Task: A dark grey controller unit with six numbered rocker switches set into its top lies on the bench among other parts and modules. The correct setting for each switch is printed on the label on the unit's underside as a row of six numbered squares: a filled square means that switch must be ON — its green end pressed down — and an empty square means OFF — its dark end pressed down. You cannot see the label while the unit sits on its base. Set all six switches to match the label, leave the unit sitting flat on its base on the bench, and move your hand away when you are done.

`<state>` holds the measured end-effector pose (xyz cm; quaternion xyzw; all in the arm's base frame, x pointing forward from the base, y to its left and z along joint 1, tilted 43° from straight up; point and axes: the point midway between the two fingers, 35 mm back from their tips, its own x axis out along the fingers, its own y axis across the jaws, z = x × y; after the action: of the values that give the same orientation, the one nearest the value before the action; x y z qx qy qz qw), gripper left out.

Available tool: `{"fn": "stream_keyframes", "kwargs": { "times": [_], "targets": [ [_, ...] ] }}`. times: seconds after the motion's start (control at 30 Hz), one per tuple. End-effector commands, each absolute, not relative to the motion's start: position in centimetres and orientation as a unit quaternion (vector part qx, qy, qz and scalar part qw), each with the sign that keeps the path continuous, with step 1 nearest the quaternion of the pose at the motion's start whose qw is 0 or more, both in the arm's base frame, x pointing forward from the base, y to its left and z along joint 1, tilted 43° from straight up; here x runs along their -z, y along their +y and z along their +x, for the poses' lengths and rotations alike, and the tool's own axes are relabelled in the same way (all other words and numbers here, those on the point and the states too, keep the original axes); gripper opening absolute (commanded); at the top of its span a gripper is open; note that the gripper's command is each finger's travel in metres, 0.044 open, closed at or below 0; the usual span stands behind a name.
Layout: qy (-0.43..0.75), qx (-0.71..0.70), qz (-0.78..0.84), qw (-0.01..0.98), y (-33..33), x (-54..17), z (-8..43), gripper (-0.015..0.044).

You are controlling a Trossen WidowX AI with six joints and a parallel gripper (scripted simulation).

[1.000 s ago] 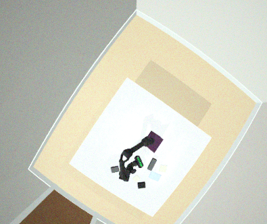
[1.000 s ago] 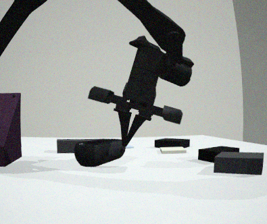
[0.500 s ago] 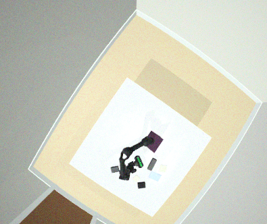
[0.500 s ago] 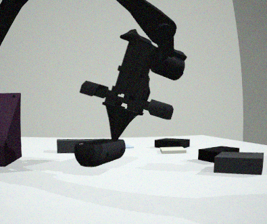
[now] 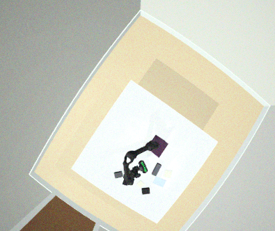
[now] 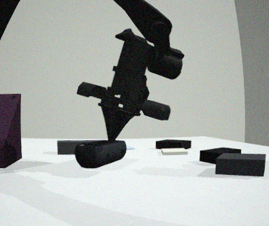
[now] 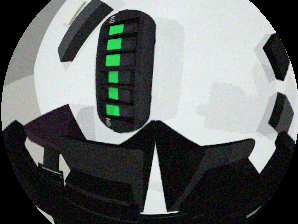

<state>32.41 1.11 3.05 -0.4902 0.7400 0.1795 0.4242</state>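
Observation:
The dark grey controller unit (image 5: pixel 143 167) (image 6: pixel 101 155) (image 7: pixel 145 75) sits flat on its base, its switches facing up. In the wrist view all six green ends show in a column on the left side of the rockers. The top three and the bottom patch look wider, the fourth and fifth from the top narrower. Small white marks at both ends are not readable with certainty. My gripper (image 6: pixel 112 139) (image 7: pixel 154 124) is shut and empty. In the exterior view its tips appear at the unit's top edge; whether they touch is unclear. The underside label is hidden.
A long dark block (image 5: pixel 156 169) (image 6: pixel 65 147) (image 7: pixel 80 35) lies beside the unit. A purple wedge-shaped block (image 5: pixel 161 147) (image 6: pixel 1 153) (image 7: pixel 55 125) stands by the arm. Other dark blocks (image 5: pixel 145 190) (image 6: pixel 240 165), a cream plate (image 5: pixel 168 173) and a light blue plate (image 5: pixel 159 181) lie around.

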Motion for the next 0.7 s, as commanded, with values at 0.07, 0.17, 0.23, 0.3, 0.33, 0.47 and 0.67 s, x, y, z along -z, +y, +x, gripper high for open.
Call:
{"fn": "stream_keyframes", "kwargs": {
  "times": [0.07,0.17,0.23,0.3,0.33,0.47,0.67],
  "targets": [
    [0.724,-0.162,-0.516,0.428,2.4,-2.9,31.0,0.0000],
    [0.707,-0.147,-0.539,0.433,3.4,-2.8,29.5,0.0000],
    [0.695,-0.138,-0.553,0.438,3.9,-2.7,28.6,0.0000],
    [0.683,-0.128,-0.567,0.443,4.4,-2.5,27.6,0.0000],
    [0.676,-0.124,-0.573,0.446,4.6,-2.5,27.1,0.0000],
    [0.659,-0.113,-0.589,0.453,5.0,-2.3,25.9,0.0000],
    [0.659,-0.113,-0.589,0.453,5.0,-2.3,25.9,0.0000]
  ]
}}
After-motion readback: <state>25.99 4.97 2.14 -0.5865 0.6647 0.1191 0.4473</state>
